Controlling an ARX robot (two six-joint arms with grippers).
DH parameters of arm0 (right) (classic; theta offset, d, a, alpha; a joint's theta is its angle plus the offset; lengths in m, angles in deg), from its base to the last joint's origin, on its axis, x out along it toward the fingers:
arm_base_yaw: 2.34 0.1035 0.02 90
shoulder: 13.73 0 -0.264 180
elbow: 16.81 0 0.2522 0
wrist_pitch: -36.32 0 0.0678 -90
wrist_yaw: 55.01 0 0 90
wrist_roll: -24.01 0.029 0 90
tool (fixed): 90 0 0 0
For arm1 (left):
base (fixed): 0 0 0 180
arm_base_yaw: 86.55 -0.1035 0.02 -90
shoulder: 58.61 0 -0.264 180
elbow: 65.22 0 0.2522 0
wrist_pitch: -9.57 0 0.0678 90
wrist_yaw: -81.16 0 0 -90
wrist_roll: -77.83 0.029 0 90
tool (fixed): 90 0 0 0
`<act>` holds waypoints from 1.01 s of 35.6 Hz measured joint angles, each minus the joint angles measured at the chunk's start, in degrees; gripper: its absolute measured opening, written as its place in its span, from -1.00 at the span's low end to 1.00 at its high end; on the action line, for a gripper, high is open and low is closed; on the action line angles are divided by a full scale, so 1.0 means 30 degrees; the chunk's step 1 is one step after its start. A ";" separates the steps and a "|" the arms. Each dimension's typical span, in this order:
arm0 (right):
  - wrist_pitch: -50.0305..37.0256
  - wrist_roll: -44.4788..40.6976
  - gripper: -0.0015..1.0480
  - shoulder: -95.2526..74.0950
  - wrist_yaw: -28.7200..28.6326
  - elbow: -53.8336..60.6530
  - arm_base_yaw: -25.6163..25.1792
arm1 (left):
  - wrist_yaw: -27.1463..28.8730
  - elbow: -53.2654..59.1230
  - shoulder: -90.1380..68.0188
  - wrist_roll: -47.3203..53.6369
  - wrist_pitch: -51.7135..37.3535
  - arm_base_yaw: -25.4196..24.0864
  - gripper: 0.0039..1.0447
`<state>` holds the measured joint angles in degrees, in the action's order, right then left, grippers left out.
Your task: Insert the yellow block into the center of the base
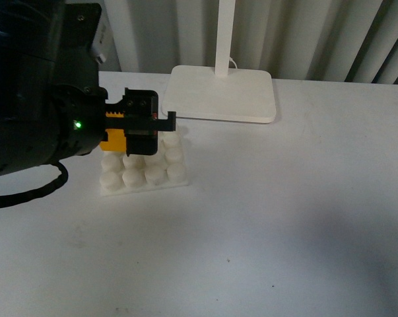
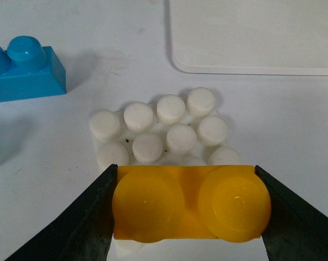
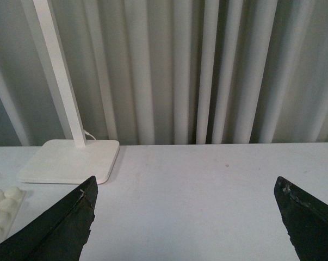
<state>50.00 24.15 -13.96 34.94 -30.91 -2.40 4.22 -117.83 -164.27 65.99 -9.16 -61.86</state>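
Clamping the yellow block by its short ends, the left fingers hold it over the left side of the studded white base on the counter, near the lamp foot; contact is unclear. Empty, the right fingers stand wide apart.

The base lies on the left part of the table. Just behind it, a little to the right and not touching, stands the lamp foot, with its post at the far side. My left gripper holds the block over the left part of the base. A longer brick lies on the table near the base, apart from it.
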 joint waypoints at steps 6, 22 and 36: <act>0.0000 0.0000 0.82 0.0000 0.0000 0.0000 0.0000 | 0.0750 -0.0765 -0.1472 -0.0102 -0.0226 0.0372 0.25; 0.0000 0.0000 0.82 0.0000 0.0000 0.0000 0.0000 | 0.2098 -0.1931 -0.3483 -0.0321 -0.0408 0.0430 0.25; 0.0000 0.0000 0.82 0.0000 0.0000 0.0000 0.0000 | 0.2331 -0.2382 -0.3898 -0.1100 0.0182 0.0903 0.25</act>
<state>50.00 24.15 -13.96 34.94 -30.91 -2.40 11.21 -124.98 -175.97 62.69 -8.62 -59.15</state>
